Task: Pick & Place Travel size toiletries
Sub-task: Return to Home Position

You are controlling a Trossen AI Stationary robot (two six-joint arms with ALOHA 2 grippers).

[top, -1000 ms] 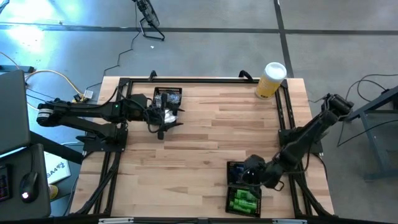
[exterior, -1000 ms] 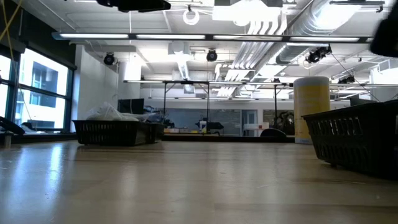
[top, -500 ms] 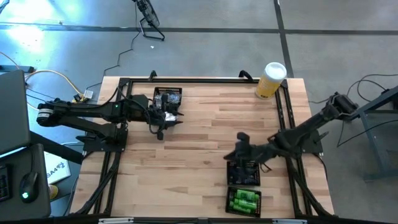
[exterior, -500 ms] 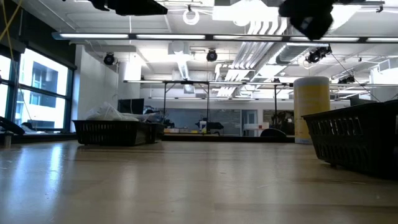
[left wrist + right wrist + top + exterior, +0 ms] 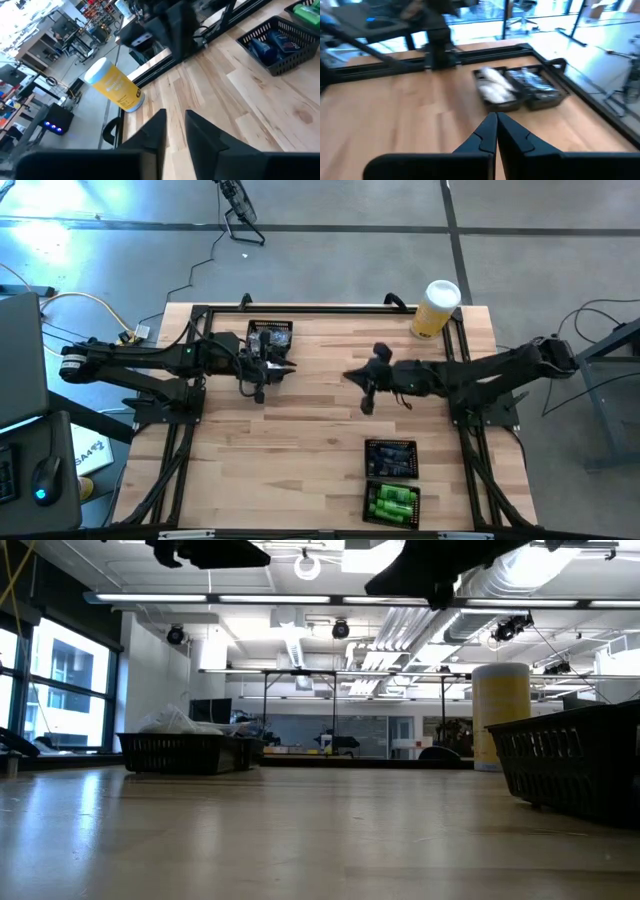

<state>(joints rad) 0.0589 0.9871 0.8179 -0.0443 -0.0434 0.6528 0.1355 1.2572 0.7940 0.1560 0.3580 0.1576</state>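
Above the middle of the counter (image 5: 320,435), the right hand (image 5: 495,120) hangs on an outstretched arm, its fingers pressed together and empty. The left hand (image 5: 175,117) is poised at the far-left trays (image 5: 270,325), fingers slightly spread, with nothing between them.

Task items: the green bottles (image 5: 392,503) lie side by side in the near basket (image 5: 367,492) at the counter's right front. The blue tubes (image 5: 274,44) sit in the mesh basket (image 5: 391,443) just beyond it. The white packets (image 5: 495,87) rest in one of the far-left trays. A yellow cylinder (image 5: 436,308) stands upright at the far right corner, well apart from both hands.

The step in hand is judged to be the return of the right arm to its rest pose, with no item carried. To do it well, the hand should be kept high while the arm settles over the middle of the counter, so that the fingers stay clear of the two right-hand baskets. The fingers can be left pressed together, since nothing is to be gripped. The swing should stay clear of the yellow cylinder, which looks tall and easy to tip, and clear of the black frame rail (image 5: 458,365) along the counter's right edge. A slow, even motion suits this step, as the filled baskets look light enough to slide if nudged.
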